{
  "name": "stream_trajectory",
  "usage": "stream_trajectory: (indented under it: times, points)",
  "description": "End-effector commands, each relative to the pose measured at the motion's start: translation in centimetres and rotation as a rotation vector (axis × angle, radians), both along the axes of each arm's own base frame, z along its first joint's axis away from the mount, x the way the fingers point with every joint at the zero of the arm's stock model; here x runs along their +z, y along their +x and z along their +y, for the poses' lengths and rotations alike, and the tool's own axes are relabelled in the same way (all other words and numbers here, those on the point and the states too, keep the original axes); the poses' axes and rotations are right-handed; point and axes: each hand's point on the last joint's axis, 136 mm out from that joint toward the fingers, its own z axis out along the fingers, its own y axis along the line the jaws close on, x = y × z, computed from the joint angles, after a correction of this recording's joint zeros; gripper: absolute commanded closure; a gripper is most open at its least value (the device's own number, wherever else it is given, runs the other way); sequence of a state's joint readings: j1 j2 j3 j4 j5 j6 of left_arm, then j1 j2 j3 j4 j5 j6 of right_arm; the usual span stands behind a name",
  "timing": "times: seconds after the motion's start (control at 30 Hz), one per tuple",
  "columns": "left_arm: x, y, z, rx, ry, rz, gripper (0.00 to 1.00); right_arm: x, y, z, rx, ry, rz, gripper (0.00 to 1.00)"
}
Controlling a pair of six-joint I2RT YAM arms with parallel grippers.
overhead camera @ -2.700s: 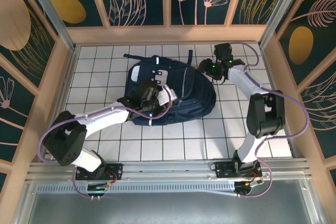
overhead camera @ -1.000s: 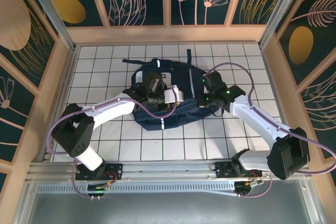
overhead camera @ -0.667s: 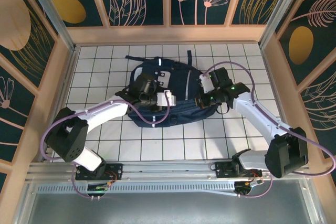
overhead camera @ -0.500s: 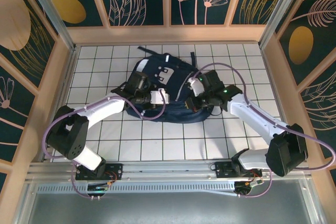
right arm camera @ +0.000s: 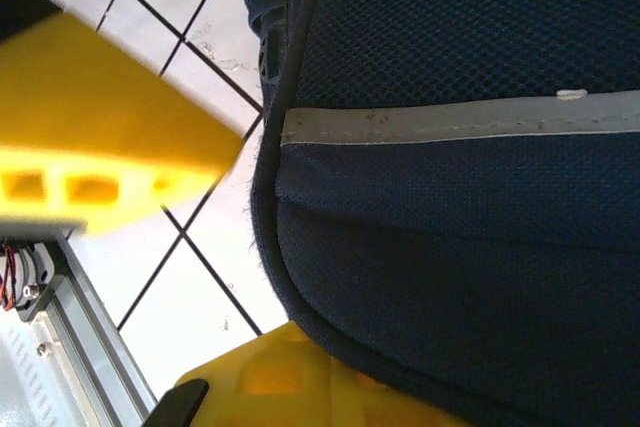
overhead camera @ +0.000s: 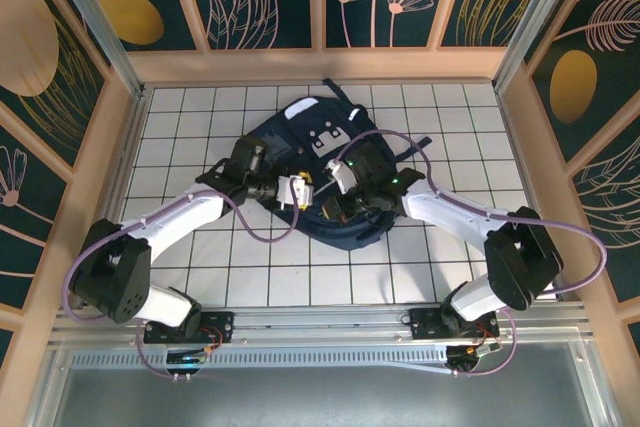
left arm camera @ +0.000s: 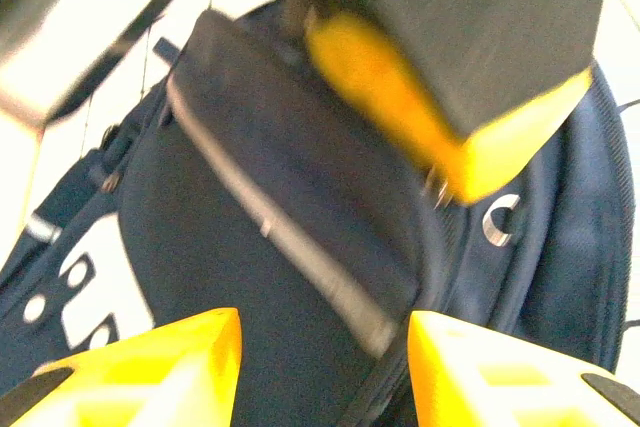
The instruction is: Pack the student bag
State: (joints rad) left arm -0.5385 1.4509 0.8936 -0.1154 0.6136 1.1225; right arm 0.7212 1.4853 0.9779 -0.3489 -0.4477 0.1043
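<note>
One rumpled navy student bag (overhead camera: 300, 127) shows grey patches (overhead camera: 326, 137), pale stripes (right arm camera: 450, 119)

From above, bright even light falls on the student bag (overhead camera: 300, 122), which lays only a faint soft shadow on the tiles (overhead camera: 250, 267) just beside its near edge; in my left wrist camera the bag is smeared by motion blur, my left gripper (left arm camera: 320, 367) soft before it, tiles beyond it blown white; in my right wrist camera the bag's mesh is crisp, my right gripper (right arm camera: 255, 257) a yellow blur beside it
</note>
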Motion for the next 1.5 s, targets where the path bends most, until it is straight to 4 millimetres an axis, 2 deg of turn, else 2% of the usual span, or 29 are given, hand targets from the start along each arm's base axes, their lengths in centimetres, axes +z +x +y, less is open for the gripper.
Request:
stream_trajectory:
  times: [0.0, 0.13, 0.27, 0.33, 0.4, 0.5, 0.63, 0.67, 0.77, 0.87, 0.97, 1.03, 1.17, 1.27, 1.3, 1.33, 1.4, 1.43, 1.47]
  points:
    - [-0.6, -2.0, -0.7, -0.081, -0.022, 0.048, 0.54, 2.3, 1.4, 2.1, 0.024, 0.089, -0.063, 1.00]
    - [-1.4, -2.9, -1.3, -0.126, 0.003, 0.067, 0.55, 2.4, 1.6, 2.3, 0.016, 0.107, -0.066, 1.00]
    - [-3.4, -3.4, -0.2, -0.110, 0.084, 0.105, 0.54, 2.3, 1.8, 2.1, 0.002, 0.091, -0.067, 1.00]
    - [-3.8, -2.9, 0.0, -0.079, 0.097, 0.097, 0.54, 2.3, 1.7, 2.1, 0.004, 0.092, -0.061, 1.00]
    - [-3.6, -1.4, -0.3, -0.017, 0.079, 0.079, 0.56, 2.5, 1.6, 2.3, 0.008, 0.099, -0.059, 1.00]
    - [-2.8, 0.8, -1.1, 0.056, 0.055, 0.074, 0.72, 3.1, 1.4, 2.8, 0.022, 0.115, -0.065, 1.00]
    - [-2.4, 1.4, -1.5, 0.064, 0.038, 0.062, 1.00, 2.8, 1.8, 2.7, 0.004, 0.095, -0.074, 1.00]
    - [-2.4, 1.6, -1.3, 0.084, 0.031, 0.051, 1.00, 2.5, 2.2, 2.3, -0.018, 0.066, -0.084, 1.00]
    - [-2.8, 1.4, -0.3, 0.102, 0.048, -0.003, 1.00, 1.0, 3.6, -0.3, -0.110, -0.064, -0.107, 1.00]
    - [-3.0, 0.0, 0.4, 0.049, 0.051, -0.023, 1.00, -0.6, 5.5, -4.8, -0.228, -0.181, -0.099, 1.00]
    - [-3.0, -1.2, 1.1, 0.011, 0.013, -0.021, 1.00, -1.4, 7.4, -9.4, -0.352, -0.228, -0.072, 1.00]
    - [-3.6, -1.5, 1.7, 0.010, 0.029, -0.021, 1.00, -1.4, 8.5, -11.5, -0.402, -0.242, -0.068, 1.00]
    - [-3.7, -2.1, 2.6, 0.003, 0.039, -0.040, 1.00, -2.4, 11.1, -14.8, -0.460, -0.305, -0.092, 1.00]
    - [-3.9, -1.7, 4.0, 0.039, 0.069, -0.063, 1.00, -3.6, 13.0, -16.5, -0.503, -0.354, -0.113, 1.00]
    - [-4.2, -1.1, 5.0, 0.071, 0.090, -0.064, 1.00, -3.9, 13.3, -16.4, -0.503, -0.350, -0.100, 1.00]
    - [-4.3, -0.5, 6.0, 0.109, 0.101, -0.067, 1.00, -3.8, 13.2, -15.5, -0.471, -0.318, -0.076, 1.00]
    - [-3.3, 0.9, 7.4, 0.189, 0.074, -0.078, 1.00, -2.8, 12.0, -12.3, -0.378, -0.224, -0.052, 1.00]
    - [-2.6, 1.4, 7.7, 0.219, 0.053, -0.073, 0.91, -2.3, 11.1, -10.6, -0.327, -0.179, -0.045, 1.00]
    - [-2.0, 1.4, 7.7, 0.224, 0.042, -0.056, 0.67, -1.8, 10.2, -9.1, -0.284, -0.146, -0.039, 1.00]
